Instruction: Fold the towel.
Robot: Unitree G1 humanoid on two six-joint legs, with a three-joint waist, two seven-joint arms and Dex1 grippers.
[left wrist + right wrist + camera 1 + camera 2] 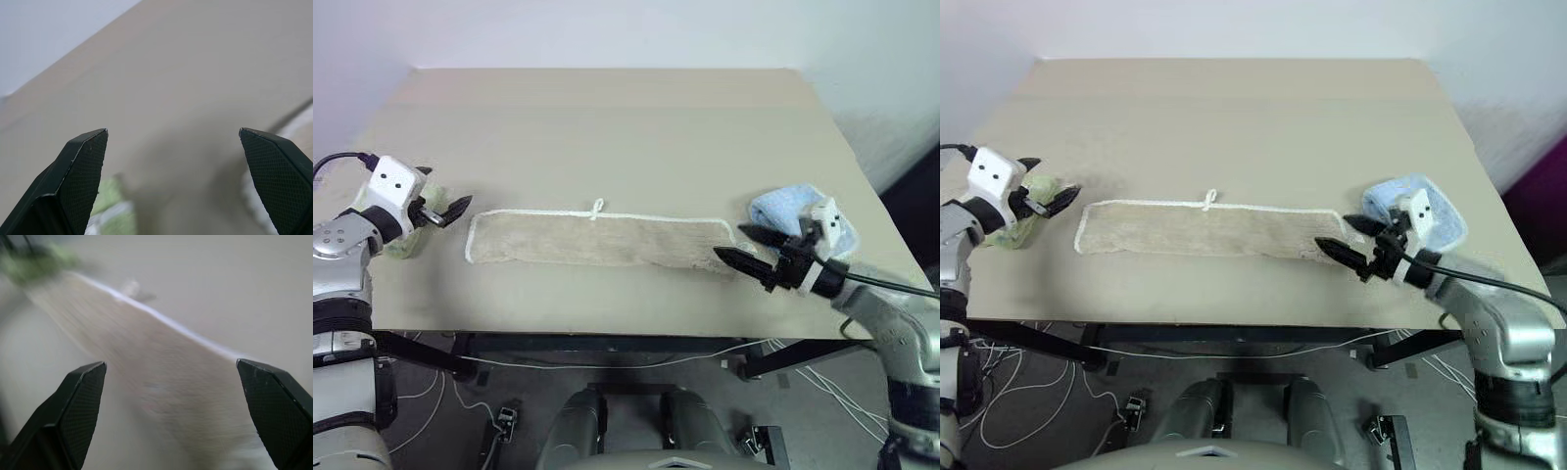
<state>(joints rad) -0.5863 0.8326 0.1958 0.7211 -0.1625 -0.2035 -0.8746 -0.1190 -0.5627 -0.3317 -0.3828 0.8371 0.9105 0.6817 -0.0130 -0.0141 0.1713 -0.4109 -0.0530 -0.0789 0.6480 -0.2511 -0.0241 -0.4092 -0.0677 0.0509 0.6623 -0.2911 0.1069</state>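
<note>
The beige towel (597,240) lies flat on the table as a long narrow strip, its white corded edge and small loop (596,208) along the far side. My left gripper (447,211) hovers open just off the strip's left end, nothing between its fingers (80,171). My right gripper (744,247) stands open at the strip's right end, also holding nothing. In the right wrist view the towel (161,382) stretches away between the two open fingers (78,401).
A light green cloth (406,243) sits bunched under my left hand near the table's left edge. A light blue cloth (798,211) lies folded behind my right gripper. The table's front edge (607,328) runs just below the strip.
</note>
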